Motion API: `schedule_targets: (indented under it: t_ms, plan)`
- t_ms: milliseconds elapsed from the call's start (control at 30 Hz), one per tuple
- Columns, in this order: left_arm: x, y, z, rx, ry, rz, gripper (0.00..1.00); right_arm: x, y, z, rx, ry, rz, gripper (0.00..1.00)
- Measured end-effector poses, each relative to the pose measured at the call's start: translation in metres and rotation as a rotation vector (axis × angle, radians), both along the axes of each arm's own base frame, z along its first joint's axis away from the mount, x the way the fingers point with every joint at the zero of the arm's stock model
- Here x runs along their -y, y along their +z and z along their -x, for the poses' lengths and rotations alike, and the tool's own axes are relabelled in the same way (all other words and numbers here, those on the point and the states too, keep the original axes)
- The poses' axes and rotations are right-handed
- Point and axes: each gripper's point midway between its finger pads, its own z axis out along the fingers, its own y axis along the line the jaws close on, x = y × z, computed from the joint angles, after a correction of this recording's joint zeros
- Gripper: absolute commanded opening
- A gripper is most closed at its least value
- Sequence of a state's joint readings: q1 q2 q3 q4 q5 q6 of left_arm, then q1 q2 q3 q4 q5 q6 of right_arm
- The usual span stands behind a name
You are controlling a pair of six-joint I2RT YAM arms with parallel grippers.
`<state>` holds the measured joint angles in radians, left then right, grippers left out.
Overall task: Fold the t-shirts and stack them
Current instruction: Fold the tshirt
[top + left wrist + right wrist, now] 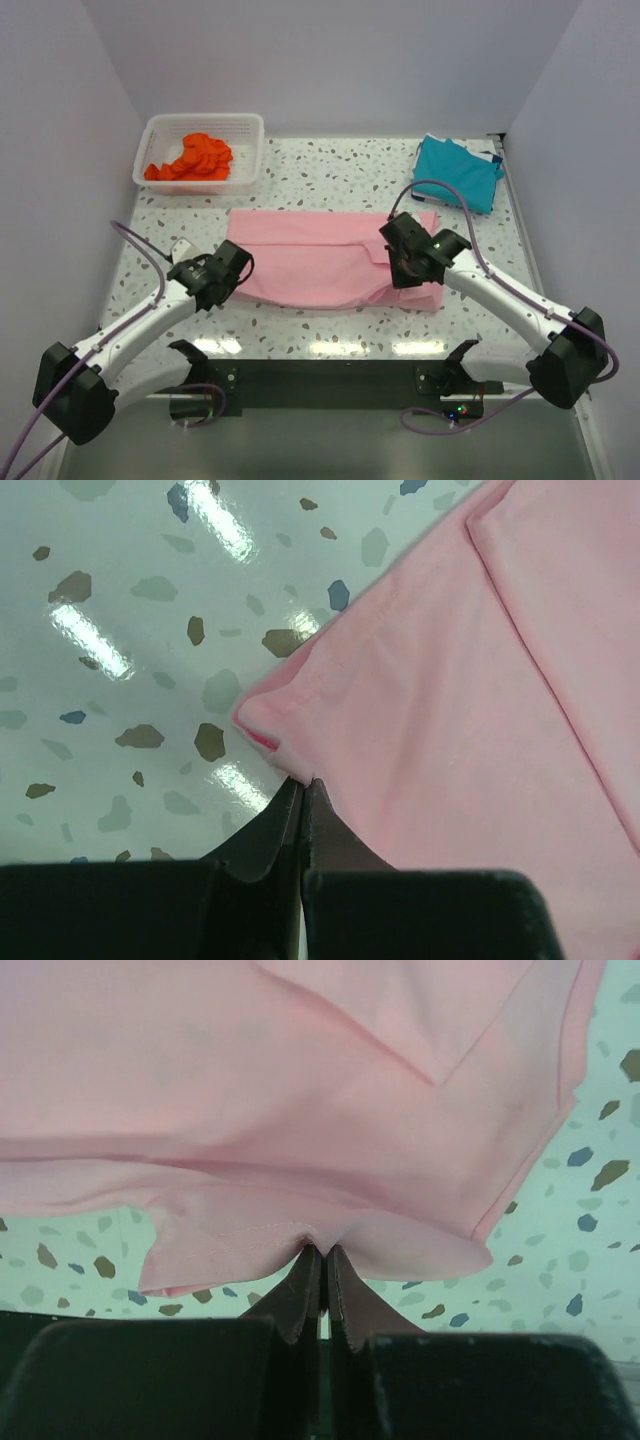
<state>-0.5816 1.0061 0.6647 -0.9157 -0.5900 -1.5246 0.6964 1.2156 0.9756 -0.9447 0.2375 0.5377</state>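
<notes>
Risk: each grip takes only a thin pinch of hem, so the pink t-shirt (320, 265) may slip free or shed a layer when lifted, spoiling the fold. The left fingers (278, 832) are clenched on its near left corner and the right fingers (298, 1295) on its near right edge. The shirt is mid-desk (330, 170) with its near edge raised, extending away from both.

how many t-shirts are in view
3: pink t-shirt mid-table, teal t-shirt folded at far right, orange-red t-shirt bunched in the basket far left; more could hide under it.

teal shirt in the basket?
No, the teal shirt lies at the far right of the table; the basket holds the orange shirt.
</notes>
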Motion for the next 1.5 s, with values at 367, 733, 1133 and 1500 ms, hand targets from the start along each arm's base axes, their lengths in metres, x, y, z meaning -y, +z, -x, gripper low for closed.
schedule_targets:
  t_ms: [367, 733, 1133, 1500]
  plan:
    - [-0.013, 0.006, -0.037, 0.003, 0.010, -0.036, 0.00, 0.005, 0.015, -0.048, 0.036, -0.032, 0.019, 0.00]
    - [-0.020, -0.002, -0.067, -0.012, -0.011, -0.033, 0.00, 0.006, 0.009, -0.098, 0.011, -0.026, 0.050, 0.00]
    - [-0.023, -0.016, -0.093, -0.060, -0.037, -0.037, 0.00, -0.005, -0.007, -0.146, -0.032, 0.001, 0.073, 0.00]
    - [-0.029, -0.038, -0.110, -0.119, -0.075, -0.033, 0.68, -0.002, -0.038, -0.171, -0.069, -0.033, 0.149, 0.14]
